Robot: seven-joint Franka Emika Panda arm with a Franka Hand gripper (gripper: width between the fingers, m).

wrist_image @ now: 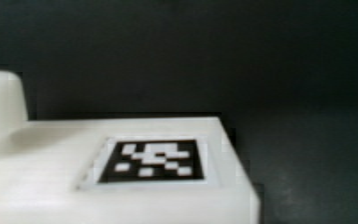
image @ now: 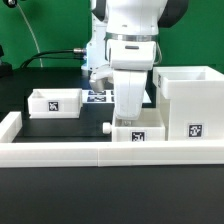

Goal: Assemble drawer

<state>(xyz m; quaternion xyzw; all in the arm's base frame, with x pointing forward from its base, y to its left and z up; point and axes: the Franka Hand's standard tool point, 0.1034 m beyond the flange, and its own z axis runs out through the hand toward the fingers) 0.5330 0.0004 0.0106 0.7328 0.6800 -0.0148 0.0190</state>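
Note:
The tall white drawer shell (image: 188, 95) stands at the exterior view's right, with a tag on its front. One small tray (image: 55, 102) lies at the left on the black mat. A second tray (image: 138, 133), with a white knob (image: 107, 128) on its side, sits against the low front wall beside the shell. My gripper (image: 131, 112) hangs straight down onto this tray, and its fingertips are hidden at the tray. The wrist view shows the tray's tagged white face (wrist_image: 155, 160) very close, with no fingers visible.
A low white wall (image: 70, 150) edges the black mat (image: 60, 125) along the front. The marker board (image: 99, 97) lies behind the gripper. A black cable runs along the green backdrop at the back left.

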